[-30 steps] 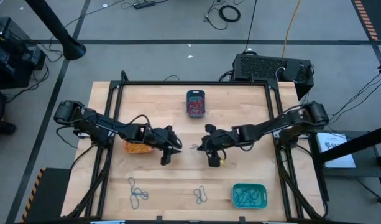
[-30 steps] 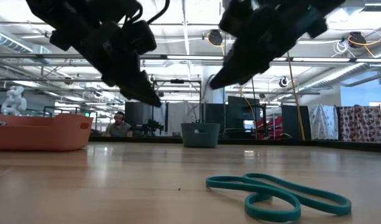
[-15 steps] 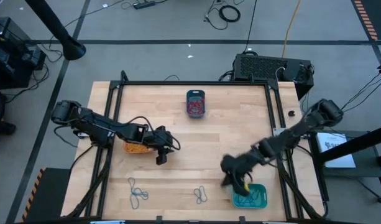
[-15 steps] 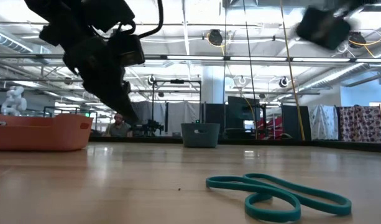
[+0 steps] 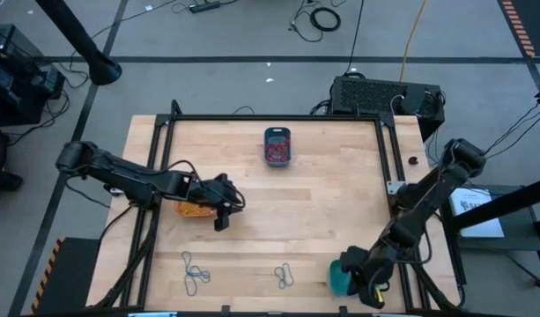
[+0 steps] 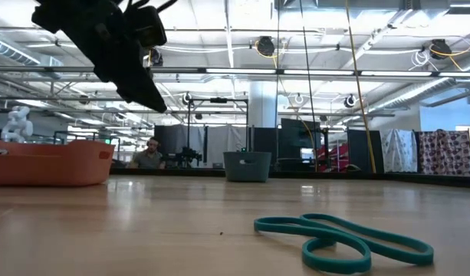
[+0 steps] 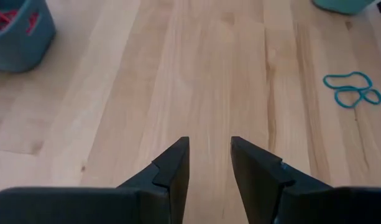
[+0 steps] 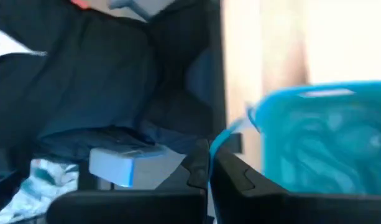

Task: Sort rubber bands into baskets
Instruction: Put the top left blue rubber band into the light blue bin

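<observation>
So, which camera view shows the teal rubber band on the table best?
The low view: the teal rubber band lies close and large there. The high view and left wrist view show it small; the right wrist view does not show it.

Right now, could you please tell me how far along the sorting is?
Done: the dark teal basket, orange basket and turquoise basket all hold bands. In hand: the right hand pinches a turquoise band at the turquoise basket. Left: two loose bands lie unsorted; the left hand hovers open.
</observation>
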### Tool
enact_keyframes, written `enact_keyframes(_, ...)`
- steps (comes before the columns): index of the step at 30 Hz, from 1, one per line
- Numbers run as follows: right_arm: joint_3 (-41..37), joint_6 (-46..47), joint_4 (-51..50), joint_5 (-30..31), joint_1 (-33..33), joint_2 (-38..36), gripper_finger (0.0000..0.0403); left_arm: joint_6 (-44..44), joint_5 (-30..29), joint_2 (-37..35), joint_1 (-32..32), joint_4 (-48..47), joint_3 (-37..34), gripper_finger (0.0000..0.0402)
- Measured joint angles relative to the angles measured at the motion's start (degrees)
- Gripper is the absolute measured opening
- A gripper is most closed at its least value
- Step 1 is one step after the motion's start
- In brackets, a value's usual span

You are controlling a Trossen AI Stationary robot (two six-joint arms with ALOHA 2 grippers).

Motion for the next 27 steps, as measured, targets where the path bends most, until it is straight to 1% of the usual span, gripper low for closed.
enact_keyframes(3,0.00,2.25,-4.77,1.08,0.21,-1.81,0.0000,0.03,-0.70,-0.75,-0.06,-0.56,0.00,0.0125)
enact_keyframes(7,0.00,10.07,-13.30,2.65,0.21,-3.66,0.0000,0.03,-0.96,-0.76,-0.05,-1.50,0.00,0.0125)
enact_keyframes(10,0.00,15.03,-20.26,1.70,0.29,-3.52,0.0000,0.07,-1.92,-0.75,-0.05,-3.59,0.00,0.0125)
enact_keyframes(13,0.00,17.23,-26.89,1.10,0.32,-3.48,0.0000,0.06,-4.37,-0.76,-0.05,-4.52,0.00,0.0125)
enact_keyframes(15,0.00,17.46,-30.42,1.36,0.32,-3.46,0.0000,0.06,-5.30,-0.76,-0.05,-4.95,0.00,0.0125)
enact_keyframes(18,0.00,17.06,-33.15,2.14,0.32,-3.46,0.0000,0.08,-5.61,-0.76,-0.02,-4.92,0.00,0.0125)
enact_keyframes(20,0.00,16.37,-34.03,3.05,0.32,-3.46,0.0000,0.10,-6.15,-0.76,-0.04,-4.92,0.00,0.0125)
enact_keyframes(27,0.01,14.80,-35.47,3.45,-0.48,-3.53,0.0000,0.29,-7.33,-0.76,-0.02,-4.91,0.00,0.0125)
